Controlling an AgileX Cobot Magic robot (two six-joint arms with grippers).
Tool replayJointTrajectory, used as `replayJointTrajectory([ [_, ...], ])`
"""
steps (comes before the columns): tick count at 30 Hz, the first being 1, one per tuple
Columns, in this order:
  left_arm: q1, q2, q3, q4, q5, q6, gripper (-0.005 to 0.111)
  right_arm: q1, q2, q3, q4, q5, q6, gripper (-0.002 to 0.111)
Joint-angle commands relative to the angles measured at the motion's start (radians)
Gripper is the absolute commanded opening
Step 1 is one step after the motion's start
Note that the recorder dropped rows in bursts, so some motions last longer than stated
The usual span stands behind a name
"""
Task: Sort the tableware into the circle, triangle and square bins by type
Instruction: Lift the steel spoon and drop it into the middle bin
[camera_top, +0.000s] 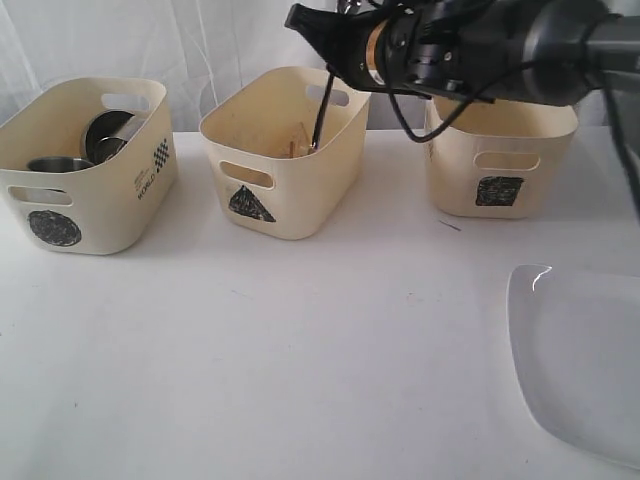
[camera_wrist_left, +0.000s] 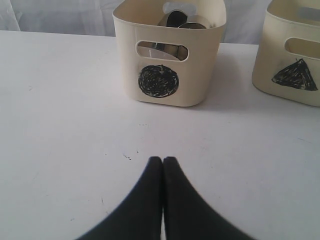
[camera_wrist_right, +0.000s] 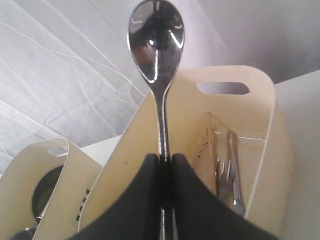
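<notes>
Our right gripper (camera_wrist_right: 165, 159) clamps the spoon (camera_wrist_right: 156, 40) over the triangle bin (camera_wrist_right: 192, 117), where a fork (camera_wrist_right: 224, 181) lies. The circle bin (camera_wrist_left: 200, 65) holds steel mugs (camera_wrist_left: 192, 22). Our left gripper (camera_wrist_left: 162, 160) is pressed together, empty.

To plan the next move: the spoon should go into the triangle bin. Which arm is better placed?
Right. The right hand grips the spoon over the triangle bin. The left hand is shut, holds nothing, and faces the circle bin.
</notes>
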Motion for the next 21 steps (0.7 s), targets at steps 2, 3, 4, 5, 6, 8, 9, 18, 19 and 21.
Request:
replayJointTrajectory([
  [2, -0.007, -0.005, 0.003, -0.011, -0.004, -0.004, 0.0, -0.01, 0.138, -0.138, -0.013, -0.016, -0.014, 0.0],
  [3, -0.007, -0.005, 0.003, -0.011, -0.004, -0.004, 0.0, -0.01, 0.158, -0.162, -0.013, -0.016, -0.014, 0.0],
  [4, -0.007, -0.005, 0.003, -0.011, -0.004, -0.004, 0.0, -0.01, 0.182, -0.185, -0.013, -0.016, -0.014, 0.0],
  [5, -0.007, -0.005, 0.003, -0.011, -0.004, -0.004, 0.0, -0.01, 0.202, -0.205, -0.013, -0.016, -0.014, 0.001],
  [6, -0.007, -0.005, 0.003, -0.011, -0.004, -0.004, 0.0, -0.01, 0.217, -0.218, -0.013, -0.016, -0.014, 0.002],
  [8, -0.007, -0.005, 0.003, -0.011, -0.004, -0.004, 0.0, -0.01, 0.243, -0.245, -0.013, -0.017, -0.014, 0.008],
  [9, -0.007, -0.005, 0.003, -0.011, -0.004, -0.004, 0.0, -0.01, 0.249, -0.252, -0.013, -0.017, -0.014, 0.011],
  [18, -0.007, -0.005, 0.003, -0.011, -0.004, -0.004, 0.0, -0.01, 0.206, -0.232, -0.021, -0.016, -0.094, 0.027],
  [19, -0.007, -0.005, 0.003, -0.011, -0.004, -0.004, 0.0, -0.01, 0.191, -0.217, -0.021, -0.013, -0.099, 0.027],
  [21, -0.007, -0.005, 0.003, -0.011, -0.004, -0.004, 0.0, -0.01, 0.141, -0.163, -0.018, 0.002, -0.124, 0.027],
])
